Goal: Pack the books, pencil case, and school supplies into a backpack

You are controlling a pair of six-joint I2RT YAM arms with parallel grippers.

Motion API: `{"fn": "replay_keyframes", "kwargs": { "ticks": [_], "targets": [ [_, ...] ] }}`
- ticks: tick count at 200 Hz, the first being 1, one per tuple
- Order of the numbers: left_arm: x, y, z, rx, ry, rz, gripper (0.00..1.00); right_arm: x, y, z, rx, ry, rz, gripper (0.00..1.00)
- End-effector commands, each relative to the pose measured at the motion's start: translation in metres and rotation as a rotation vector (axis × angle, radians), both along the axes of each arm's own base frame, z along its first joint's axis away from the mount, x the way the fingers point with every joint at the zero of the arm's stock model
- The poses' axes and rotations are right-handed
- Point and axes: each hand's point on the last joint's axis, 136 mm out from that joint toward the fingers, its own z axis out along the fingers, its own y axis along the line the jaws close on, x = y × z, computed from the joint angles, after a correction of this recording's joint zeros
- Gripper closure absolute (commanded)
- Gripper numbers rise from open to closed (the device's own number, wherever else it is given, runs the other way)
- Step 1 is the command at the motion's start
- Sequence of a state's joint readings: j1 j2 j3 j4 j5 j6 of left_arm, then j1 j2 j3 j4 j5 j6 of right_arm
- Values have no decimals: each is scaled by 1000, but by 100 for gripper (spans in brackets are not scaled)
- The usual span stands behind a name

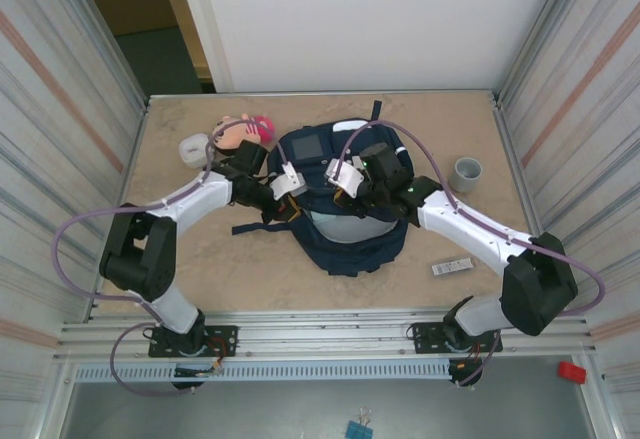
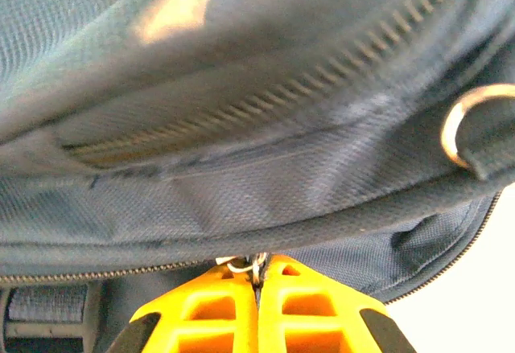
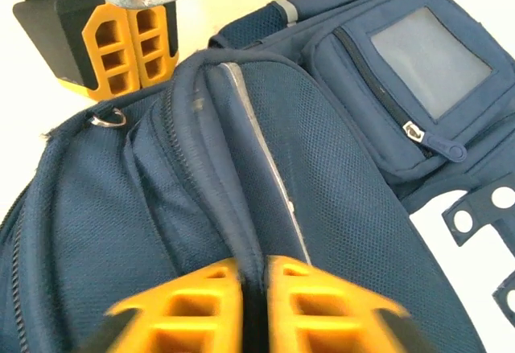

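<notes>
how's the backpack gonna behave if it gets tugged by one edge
Probably floppy: the backpack is soft woven fabric, creased into ridges in the right wrist view, so a tug would likely lift one fold, not the whole bag. It lies slumped flat, so rolling or tipping seems unlikely.

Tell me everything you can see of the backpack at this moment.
The backpack is navy woven fabric, lying flat mid-table between both arms. It has a front pocket with a grey window, zips, a metal D-ring and dark straps. The left pincer is shut on a zip pull; the right pincer straddles a fabric ridge, grip unclear.
</notes>
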State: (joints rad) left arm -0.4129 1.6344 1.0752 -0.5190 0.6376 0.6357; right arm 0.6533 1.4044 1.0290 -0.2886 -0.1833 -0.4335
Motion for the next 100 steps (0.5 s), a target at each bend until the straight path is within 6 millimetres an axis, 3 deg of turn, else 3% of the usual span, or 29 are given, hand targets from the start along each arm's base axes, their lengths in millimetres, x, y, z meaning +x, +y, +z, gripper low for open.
{"fn": "replay_keyframes", "kwargs": {
  "ticks": [1,15,38,71,100],
  "targets": [
    [-13,4,5,5,53,67,100,6,-15,38,149,62,-186,56],
    [-14,6,6,9,53,90,100,-5,-32,48,246,213,-329,44],
    [-13,6,7,0,45,112,100,-29,-49,49,425,498,-540,41],
    [-13,5,5,5,48,129,100,-68,-57,22,600,867,-784,40],
    [-15,3,3,4,51,130,100,-82,-51,-4,793,1155,-958,35]
  ]
}}
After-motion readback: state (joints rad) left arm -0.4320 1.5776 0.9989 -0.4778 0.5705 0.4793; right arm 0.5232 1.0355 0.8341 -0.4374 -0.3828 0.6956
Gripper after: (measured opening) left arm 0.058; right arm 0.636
